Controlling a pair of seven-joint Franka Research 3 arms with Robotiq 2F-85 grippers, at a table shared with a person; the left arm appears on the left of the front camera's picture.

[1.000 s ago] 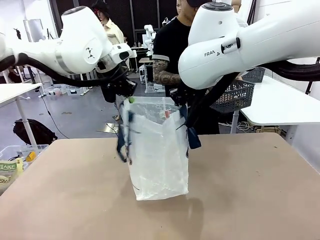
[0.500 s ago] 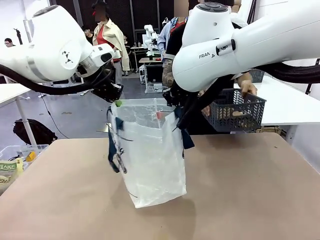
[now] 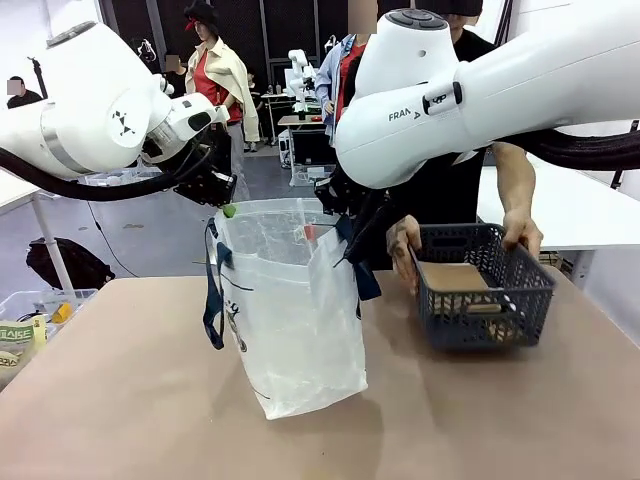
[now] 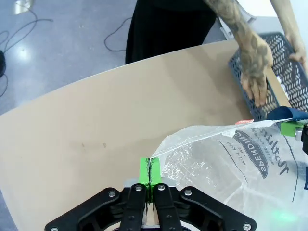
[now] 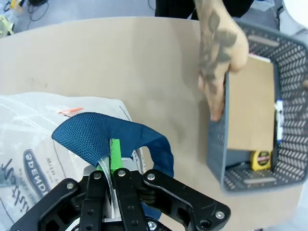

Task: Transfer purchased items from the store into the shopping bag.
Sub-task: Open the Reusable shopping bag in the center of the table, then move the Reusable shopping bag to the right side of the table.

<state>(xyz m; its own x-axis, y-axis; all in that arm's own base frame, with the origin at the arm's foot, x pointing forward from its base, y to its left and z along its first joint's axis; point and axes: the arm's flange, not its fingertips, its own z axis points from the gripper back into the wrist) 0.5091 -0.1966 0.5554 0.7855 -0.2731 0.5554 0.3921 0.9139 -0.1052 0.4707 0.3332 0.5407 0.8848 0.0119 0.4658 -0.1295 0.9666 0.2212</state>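
The shopping bag, translucent white with navy straps, stands mid-table with its mouth held apart. My left gripper is shut on the bag's left rim; its green pads pinch the plastic. My right gripper is shut on the right rim by the blue strap. The store, a dark grey mesh basket, is held just over the table to the bag's right. A person's hands hold the basket's sides. Inside it lie purchased items: a brown flat card, a yellow tape measure and a white stick-like piece.
A clear bin with packets sits off the table's left edge. A white table stands behind on the right. The tan tabletop in front of the bag and at its left is bare.
The person is lowering the basket onto the table to the right of the bag. Both grippers, still shut on the rim, have drifted left with the bag.
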